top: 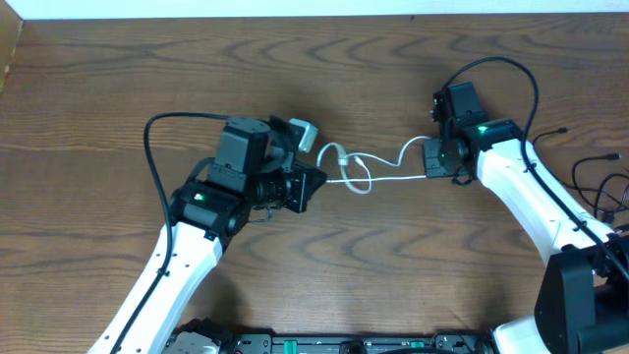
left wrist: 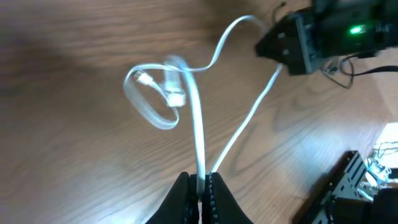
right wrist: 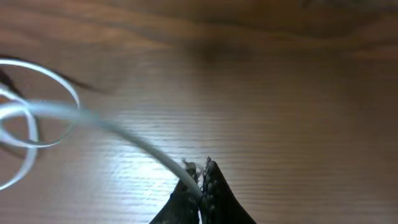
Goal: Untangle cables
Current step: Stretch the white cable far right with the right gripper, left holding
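Observation:
A white cable (top: pixel 378 175) runs across the wooden table between my two grippers, with a small knotted loop (top: pixel 356 175) near its left end. My left gripper (top: pixel 313 184) is shut on it; in the left wrist view two white strands rise out of the closed jaws of this gripper (left wrist: pixel 200 178). One strand curls into the loop (left wrist: pixel 149 106) with a small plug (left wrist: pixel 176 94), and the other leads to the right gripper (left wrist: pixel 292 45). My right gripper (top: pixel 429 157) is shut on the cable's other end (right wrist: pixel 149 149), pinched at that gripper's tips (right wrist: pixel 202 168).
Loose black wires (top: pixel 595 182) lie at the table's right edge, beside the right arm's base (top: pixel 570 295). A black frame (left wrist: pixel 342 186) shows along the near edge. The table's far edge (top: pixel 314 15) meets a white wall.

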`<state>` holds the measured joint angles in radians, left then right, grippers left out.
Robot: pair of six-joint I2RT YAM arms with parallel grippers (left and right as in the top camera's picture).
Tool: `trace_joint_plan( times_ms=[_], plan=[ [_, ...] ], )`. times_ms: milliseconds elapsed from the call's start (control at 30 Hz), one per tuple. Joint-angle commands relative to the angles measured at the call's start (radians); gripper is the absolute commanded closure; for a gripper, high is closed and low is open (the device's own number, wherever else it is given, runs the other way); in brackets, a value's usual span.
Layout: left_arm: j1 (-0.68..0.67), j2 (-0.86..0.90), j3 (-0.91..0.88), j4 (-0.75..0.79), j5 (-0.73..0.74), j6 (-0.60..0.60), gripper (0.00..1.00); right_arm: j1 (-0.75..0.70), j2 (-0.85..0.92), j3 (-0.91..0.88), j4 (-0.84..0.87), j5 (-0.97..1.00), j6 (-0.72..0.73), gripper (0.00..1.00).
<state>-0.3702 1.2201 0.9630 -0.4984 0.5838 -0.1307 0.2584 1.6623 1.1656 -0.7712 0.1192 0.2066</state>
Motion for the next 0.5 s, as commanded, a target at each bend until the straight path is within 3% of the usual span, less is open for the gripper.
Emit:
trace_joint_plan(
  times_ms=[0,267,467],
  plan=[
    [0.040,-0.019,0.003,-0.028,-0.043,0.003,0.93,-0.046,-0.003,0.009,0.001,0.109,0.051,0.99],
    [0.045,-0.019,0.003,-0.043,-0.047,0.003,0.92,-0.105,-0.103,0.013,0.072,0.114,0.019,0.99],
    [0.045,-0.019,0.003,-0.045,-0.047,0.003,0.92,-0.135,-0.269,0.013,0.219,0.177,-0.044,0.99]
  ],
)
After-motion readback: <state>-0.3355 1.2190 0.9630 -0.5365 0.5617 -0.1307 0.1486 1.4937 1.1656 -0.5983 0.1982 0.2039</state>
